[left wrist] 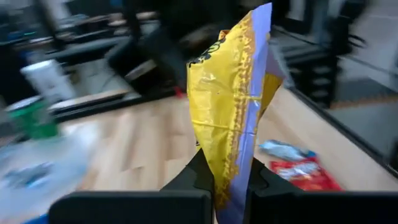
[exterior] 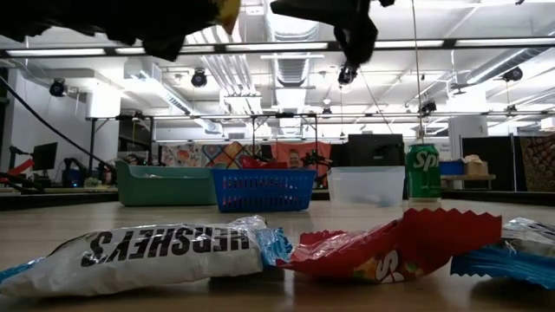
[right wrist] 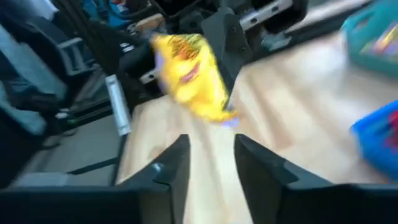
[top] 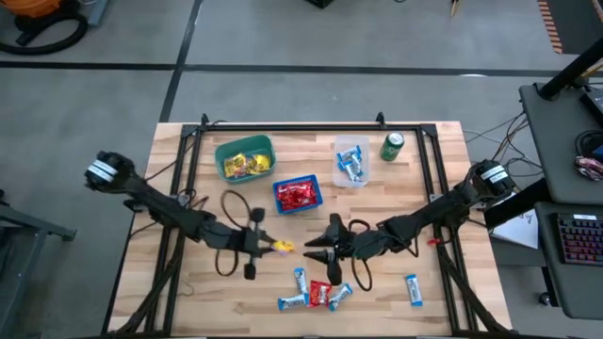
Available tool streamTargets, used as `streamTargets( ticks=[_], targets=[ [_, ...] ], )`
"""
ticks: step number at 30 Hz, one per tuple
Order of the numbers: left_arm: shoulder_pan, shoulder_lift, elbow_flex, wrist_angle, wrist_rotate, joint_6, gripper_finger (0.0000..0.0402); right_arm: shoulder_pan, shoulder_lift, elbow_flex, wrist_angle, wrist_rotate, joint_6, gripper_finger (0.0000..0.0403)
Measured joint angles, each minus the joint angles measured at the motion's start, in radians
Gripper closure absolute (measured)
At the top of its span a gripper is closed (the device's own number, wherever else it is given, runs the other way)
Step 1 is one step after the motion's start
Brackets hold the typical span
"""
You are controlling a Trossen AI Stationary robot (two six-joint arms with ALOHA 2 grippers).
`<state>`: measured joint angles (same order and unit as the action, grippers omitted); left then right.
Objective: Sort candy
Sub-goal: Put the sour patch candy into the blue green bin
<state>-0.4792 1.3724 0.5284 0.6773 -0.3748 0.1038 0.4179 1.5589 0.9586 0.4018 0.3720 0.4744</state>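
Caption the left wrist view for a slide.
Left gripper shut on a yellow candy, held above the table.

Three baskets stand in a row toward the table's far edge, with a can just right of the rightmost one. Loose candies lie clustered near the front edge — one more lies apart to their right. Both grippers hang above the table's middle, left gripper facing right gripper.
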Motion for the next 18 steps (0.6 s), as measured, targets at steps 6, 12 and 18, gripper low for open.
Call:
streamTargets(
  ticks=[6, 12, 18],
  targets=[
    [0.0, -0.093, -0.075, -0.004, -0.141, -0.122, 0.0401, -0.001, 0.044, 0.077, 0.001, 0.19, -0.189, 0.0224],
    [0.0, -0.083, -0.081, 0.012, -0.141, -0.182, 0.0402, -0.025, 0.146, 0.195, -0.002, 0.204, -0.293, 0.02],
    [-0.004, -0.065, -0.081, 0.038, -0.112, -0.187, 0.0401, -0.044, 0.192, 0.276, -0.07, 0.203, -0.311, 0.0207]
  ],
)
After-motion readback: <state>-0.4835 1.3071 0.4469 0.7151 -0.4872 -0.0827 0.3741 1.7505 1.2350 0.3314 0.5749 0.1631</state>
